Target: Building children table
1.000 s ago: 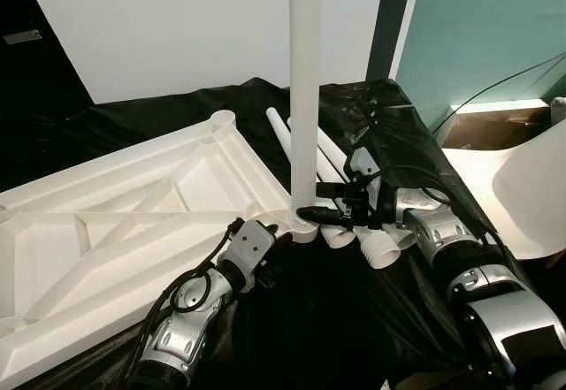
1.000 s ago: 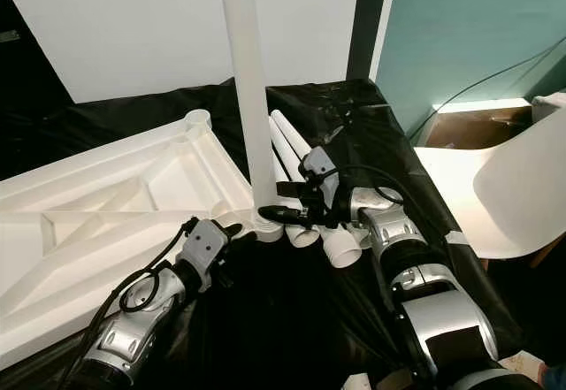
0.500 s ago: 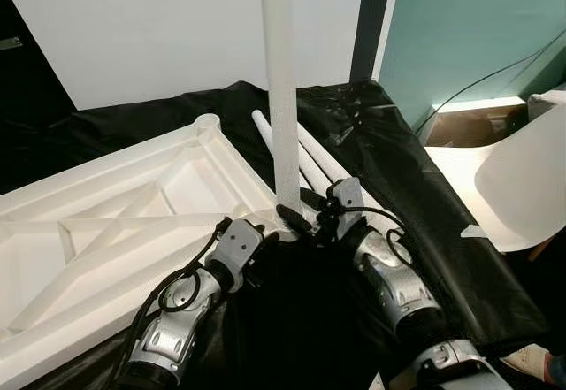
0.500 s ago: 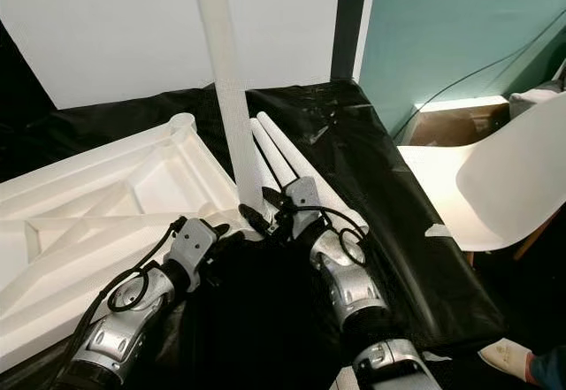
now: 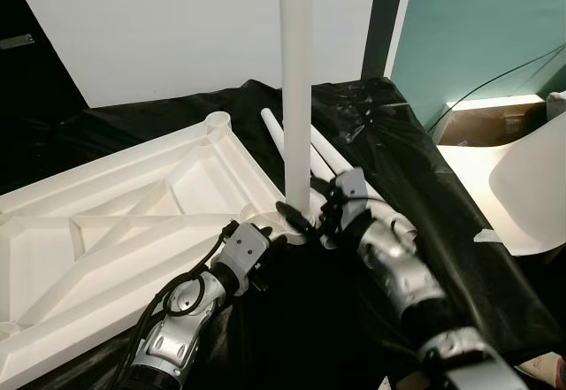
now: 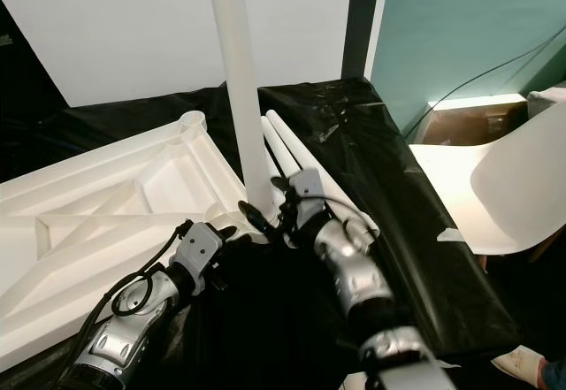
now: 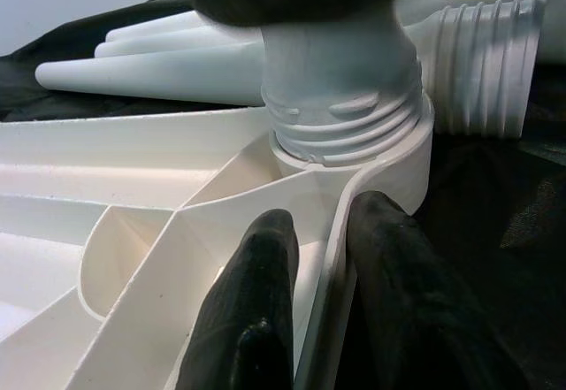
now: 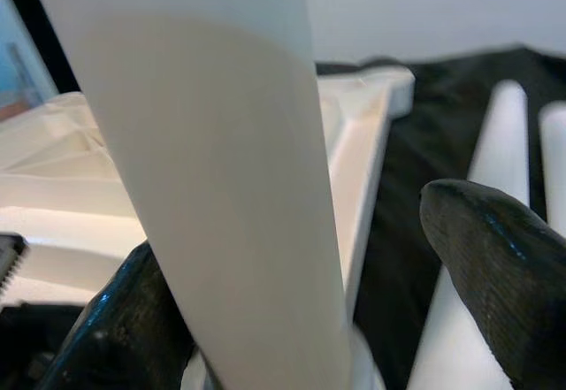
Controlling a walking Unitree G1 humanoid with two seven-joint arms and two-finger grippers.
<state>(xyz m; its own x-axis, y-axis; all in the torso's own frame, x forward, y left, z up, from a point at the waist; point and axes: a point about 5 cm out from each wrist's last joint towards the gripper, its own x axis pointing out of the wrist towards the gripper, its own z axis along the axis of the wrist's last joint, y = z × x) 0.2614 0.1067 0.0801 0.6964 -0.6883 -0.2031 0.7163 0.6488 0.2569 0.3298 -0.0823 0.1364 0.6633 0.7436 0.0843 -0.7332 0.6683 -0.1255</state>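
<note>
On the black sheet: a black sheet (image 5: 398, 156) covers the work surface, from the near edge to the far white wall.
Tabletop: the white tabletop (image 5: 115, 231) lies upside down on the left, ribbed underside up, with round sockets at its corners.
Chair: a white chair (image 6: 504, 187) stands at the right, apart from the sheet.
Upright leg: one white table leg (image 5: 296, 89) stands upright in the tabletop's near-right corner socket, its threaded foot seated in the ring, as the left wrist view shows (image 7: 340, 98).
Spare legs: more loose legs (image 6: 287, 142) lie side by side on the sheet just right of the upright one, pointing far.
Right gripper: the right gripper (image 5: 305, 217) reaches in from the right at the leg's base, its fingers (image 8: 495, 257) parted on either side of the leg; a firm grip cannot be told.
Left gripper: the left gripper (image 7: 314, 257) is clamped on the tabletop's rim wall just near the socket, one finger on each side.
</note>
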